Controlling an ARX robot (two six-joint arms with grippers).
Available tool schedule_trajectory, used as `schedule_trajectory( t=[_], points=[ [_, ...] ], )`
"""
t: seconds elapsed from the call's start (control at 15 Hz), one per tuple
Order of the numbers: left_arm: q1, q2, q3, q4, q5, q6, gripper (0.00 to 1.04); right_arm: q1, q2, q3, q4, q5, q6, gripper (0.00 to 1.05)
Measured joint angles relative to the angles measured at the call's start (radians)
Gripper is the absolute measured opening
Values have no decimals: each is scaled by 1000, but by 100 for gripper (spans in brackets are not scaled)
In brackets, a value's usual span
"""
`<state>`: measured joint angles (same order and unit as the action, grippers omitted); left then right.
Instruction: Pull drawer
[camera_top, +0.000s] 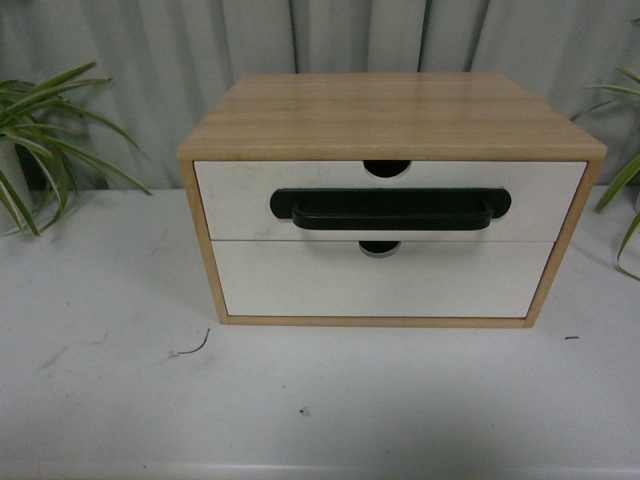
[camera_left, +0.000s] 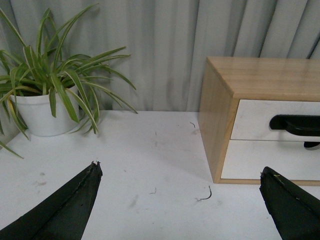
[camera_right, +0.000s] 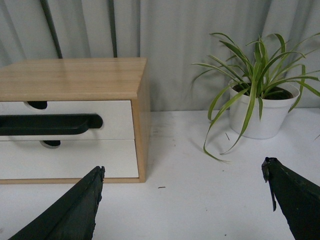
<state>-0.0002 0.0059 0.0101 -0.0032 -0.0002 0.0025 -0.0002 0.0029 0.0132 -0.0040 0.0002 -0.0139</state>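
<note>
A wooden cabinet stands on the white table with two white drawer fronts. The upper drawer has a long black bar handle and a half-round notch in its top edge; it looks shut flush with the frame. Neither arm shows in the front view. In the left wrist view my left gripper is open over bare table, left of the cabinet, with part of the handle at the frame edge. My right gripper is open to the right of the cabinet, the drawer and handle in view.
A plain lower drawer front without handle sits below. Potted spider plants stand either side: one in a white pot on the left, another on the right. A grey curtain hangs behind. A bit of wire lies on the table.
</note>
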Motion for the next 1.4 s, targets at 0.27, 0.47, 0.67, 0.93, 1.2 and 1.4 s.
schedule_trajectory(
  t=[0.27,0.47,0.67,0.93,1.2,1.4],
  points=[
    [0,0,0,0,0,0,98,0,0,0,0,0,0,98],
    [0,0,0,0,0,0,98,0,0,0,0,0,0,98],
    [0,0,0,0,0,0,98,0,0,0,0,0,0,98],
    [0,0,0,0,0,0,98,0,0,0,0,0,0,98],
    [-128,165,111,-250,-302,-176,98,-1,94,26,-49,-12,107,98],
    [11,364,157,-51,-365,-376,98,11,497,114,340,-58,203,98]
  ],
)
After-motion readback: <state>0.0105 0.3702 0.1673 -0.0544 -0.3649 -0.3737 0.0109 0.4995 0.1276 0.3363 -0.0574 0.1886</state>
